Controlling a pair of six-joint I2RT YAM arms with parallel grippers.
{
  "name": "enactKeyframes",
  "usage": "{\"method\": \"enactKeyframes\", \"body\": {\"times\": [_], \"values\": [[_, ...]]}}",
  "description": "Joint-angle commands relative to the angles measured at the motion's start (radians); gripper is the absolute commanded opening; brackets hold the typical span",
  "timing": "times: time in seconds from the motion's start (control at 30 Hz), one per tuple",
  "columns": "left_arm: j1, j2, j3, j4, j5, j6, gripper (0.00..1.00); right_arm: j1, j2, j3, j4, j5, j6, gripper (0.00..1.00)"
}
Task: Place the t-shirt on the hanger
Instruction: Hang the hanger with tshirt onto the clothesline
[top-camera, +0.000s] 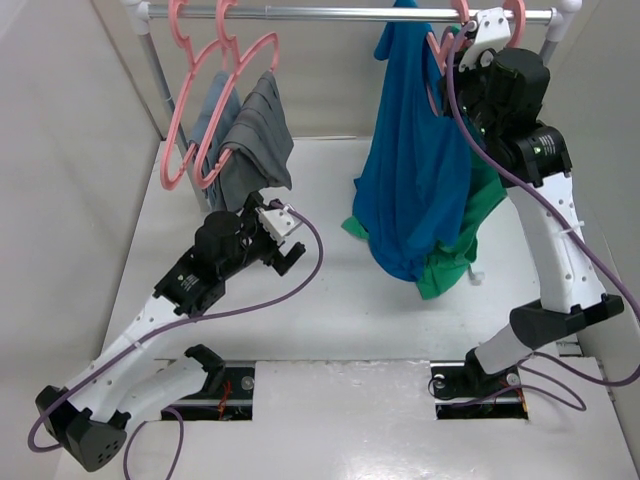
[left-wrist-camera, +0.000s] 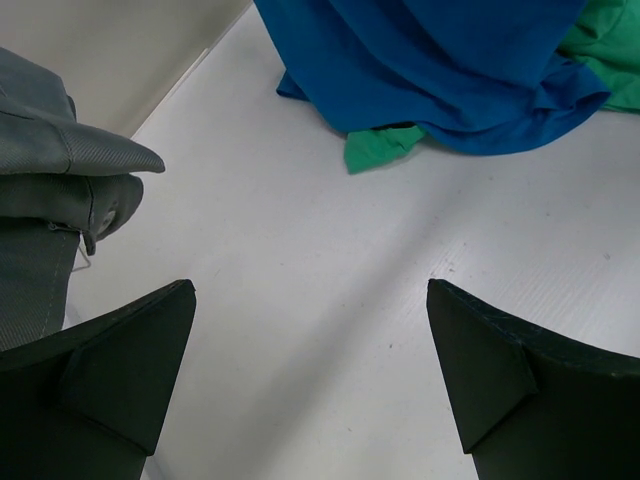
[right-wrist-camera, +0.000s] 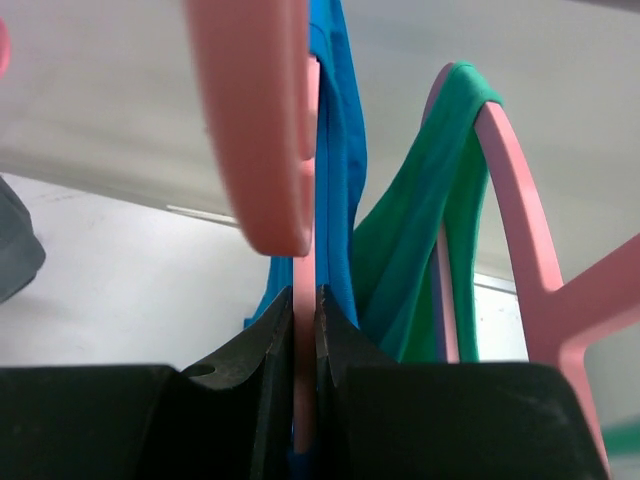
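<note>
The blue t-shirt (top-camera: 415, 170) hangs from the rail and drapes down to the table; it also shows in the left wrist view (left-wrist-camera: 440, 70) and the right wrist view (right-wrist-camera: 338, 150). My right gripper (top-camera: 455, 48) is up at the rail, shut on a thin bar of the pink hanger (right-wrist-camera: 304, 285) that carries the blue cloth. That hanger's pink edge (top-camera: 434, 60) peeks out beside the shirt. My left gripper (top-camera: 293, 243) is open and empty well above the table, left of the shirt; in its own view (left-wrist-camera: 310, 290) only bare table lies between the fingers.
The green top (top-camera: 450, 265) hangs on its own pink hanger (right-wrist-camera: 510, 200) just behind the t-shirt, its hem on the table (left-wrist-camera: 380, 148). Grey garments (top-camera: 255, 140) hang on pink hangers (top-camera: 215, 100) at the left of the metal rail (top-camera: 340, 13). White walls close in both sides.
</note>
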Motion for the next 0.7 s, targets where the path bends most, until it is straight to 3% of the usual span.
{"method": "enactKeyframes", "body": {"times": [0.0,0.13,0.17,0.2,0.23,0.37,0.5,0.67], "values": [[0.0,-0.029,-0.011,0.029,-0.001,-0.008,1.0,-0.001,-0.057,-0.053,0.067,-0.042,0.025,0.0],[0.0,-0.038,-0.011,0.029,-0.01,-0.008,1.0,-0.001,-0.113,-0.113,0.087,-0.071,0.025,0.03],[0.0,-0.038,-0.02,0.029,-0.01,-0.008,1.0,-0.001,-0.124,-0.113,0.087,-0.085,0.025,0.13],[0.0,-0.038,-0.02,0.029,-0.01,-0.008,1.0,-0.001,-0.145,-0.122,0.087,-0.096,0.025,0.41],[0.0,-0.038,-0.02,0.029,-0.01,-0.008,1.0,-0.001,-0.159,-0.122,0.097,-0.107,0.013,0.53],[0.0,-0.047,-0.031,0.029,-0.01,-0.008,1.0,0.009,-0.253,-0.179,0.119,-0.108,-0.04,0.82],[0.0,-0.057,-0.049,0.029,-0.001,-0.017,1.0,0.076,-0.386,-0.269,0.186,-0.009,-0.09,0.92],[0.0,-0.077,-0.08,0.038,-0.001,-0.017,1.0,0.2,-0.524,-0.334,0.259,0.007,-0.186,0.93]]}}
